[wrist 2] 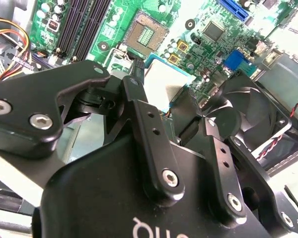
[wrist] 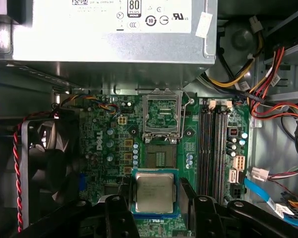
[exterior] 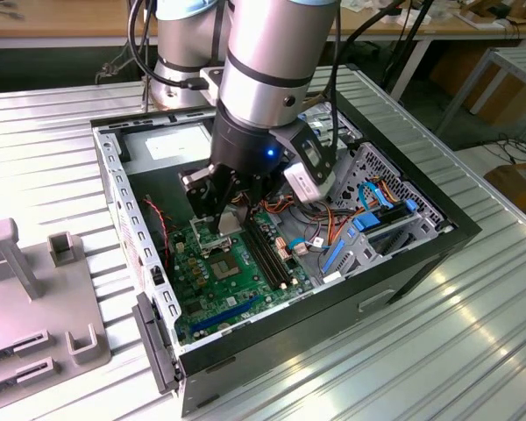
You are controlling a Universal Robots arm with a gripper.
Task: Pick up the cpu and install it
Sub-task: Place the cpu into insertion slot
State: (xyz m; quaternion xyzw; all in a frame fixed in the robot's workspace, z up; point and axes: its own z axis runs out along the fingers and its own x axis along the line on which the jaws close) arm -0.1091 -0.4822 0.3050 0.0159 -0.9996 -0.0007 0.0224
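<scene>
The cpu (wrist: pixel 154 195) sits squarely between the two black fingers (wrist: pixel 120 206) of the claw (wrist: pixel 155 188). Its silver-grey top faces up, with blue edging showing around it. The claw is closed onto it, one finger pressed against each of two opposite edges; the second wrist view shows the same grip, the pale square (wrist 2: pixel 164 79) pinched between the fingers. The chip looks raised off the green motherboard (wrist: pixel 109 144), though I cannot tell by how much.

Just beside the held chip lies the open socket (wrist: pixel 161 156), its metal frame tipped up, between the fan (wrist: pixel 49 158) and the memory slots (wrist: pixel 213 144). The grey power supply (wrist: pixel 114 34) lies past the socket.

In the exterior view the claw (exterior: pixel 223 215) reaches down inside the open computer case (exterior: pixel 456 230), near the case's far wall. The case rests on the ribbed metal tabletop (exterior: pixel 473 333).
</scene>
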